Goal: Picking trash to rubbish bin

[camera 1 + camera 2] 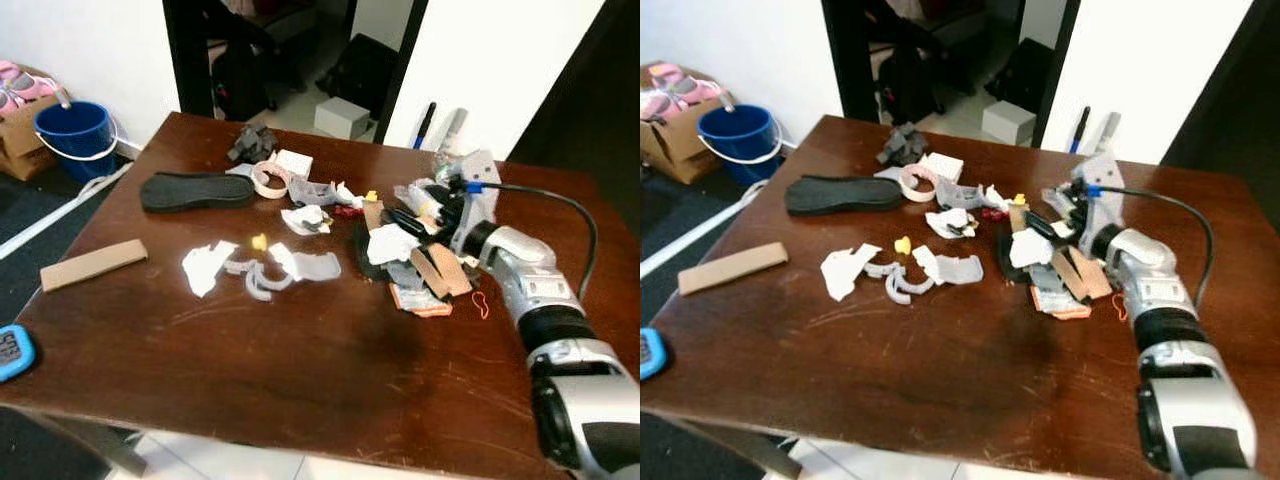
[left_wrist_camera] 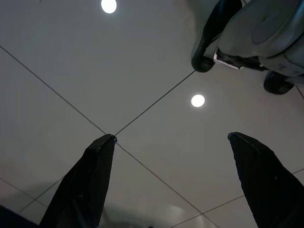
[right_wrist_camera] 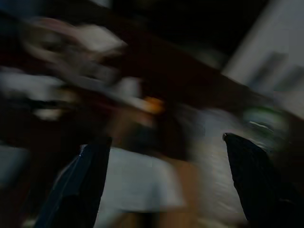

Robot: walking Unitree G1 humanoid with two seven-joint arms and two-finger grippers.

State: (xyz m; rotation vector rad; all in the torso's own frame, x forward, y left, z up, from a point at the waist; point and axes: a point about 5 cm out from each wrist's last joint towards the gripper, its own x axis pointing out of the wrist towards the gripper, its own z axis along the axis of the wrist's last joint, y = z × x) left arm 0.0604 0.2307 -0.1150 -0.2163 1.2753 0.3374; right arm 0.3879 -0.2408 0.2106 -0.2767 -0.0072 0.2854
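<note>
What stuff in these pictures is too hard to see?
- Right wrist view: motion blur smears the scraps between the right gripper fingers.
- Left eye view: the silver right arm hides part of the pile of torn cardboard and paper scraps.
- Left eye view: the small blue device is cut off by the picture's edge.
- Left eye view: the tiny yellow bit is too small to identify.

Trash [image 1: 300, 262] — paper scraps — strewn across tabletop.

Brown wooden table [image 1: 300, 380], white walls [image 1: 90, 50], dark doorway [image 1: 290, 50]
</note>
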